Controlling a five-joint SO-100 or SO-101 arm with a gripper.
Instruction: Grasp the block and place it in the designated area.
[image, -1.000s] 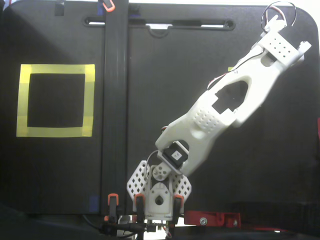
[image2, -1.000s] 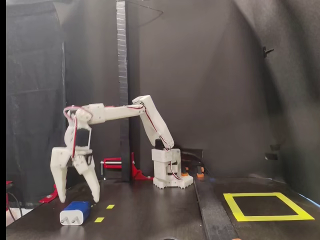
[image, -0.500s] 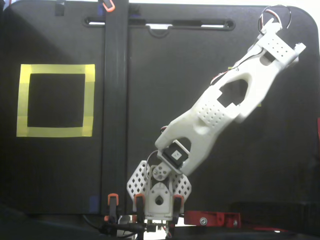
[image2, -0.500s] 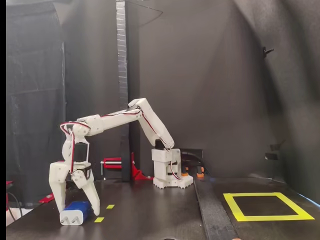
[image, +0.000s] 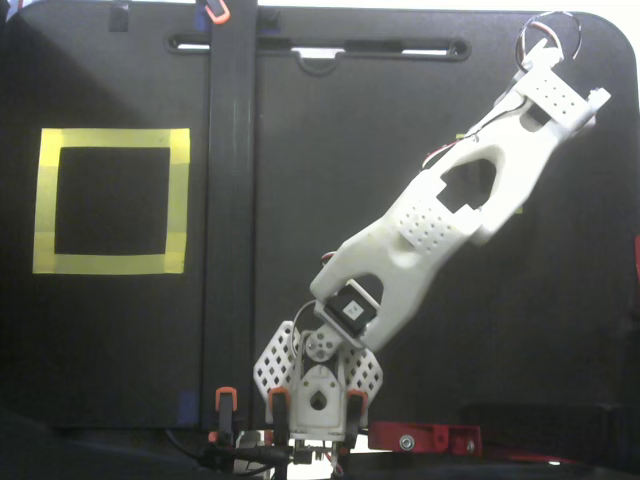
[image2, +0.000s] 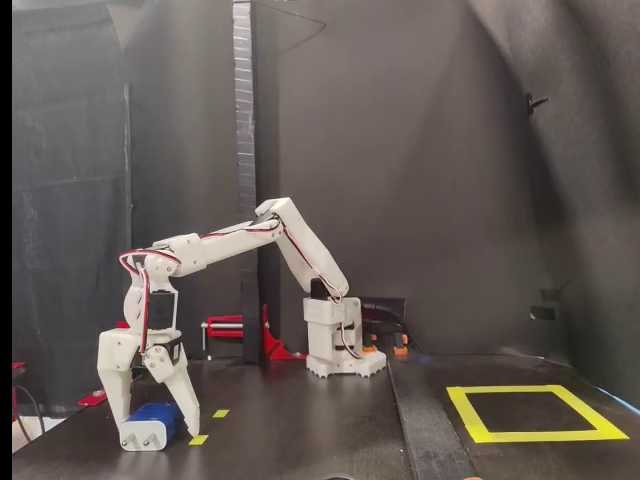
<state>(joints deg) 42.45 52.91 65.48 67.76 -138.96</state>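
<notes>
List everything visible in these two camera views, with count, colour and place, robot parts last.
Block: one, dark blue with a white end, on the table at the left of the side view; hidden under the arm from above.
Tape square: one, yellow, left of the top view, empty.
Small tape marks: two visible, yellow, beside the block.
Clamp: one, red, by the base.
Post: one, black, upright behind the arm.
Arm: one, white.
Gripper: open, fingers straddling the block.
</notes>
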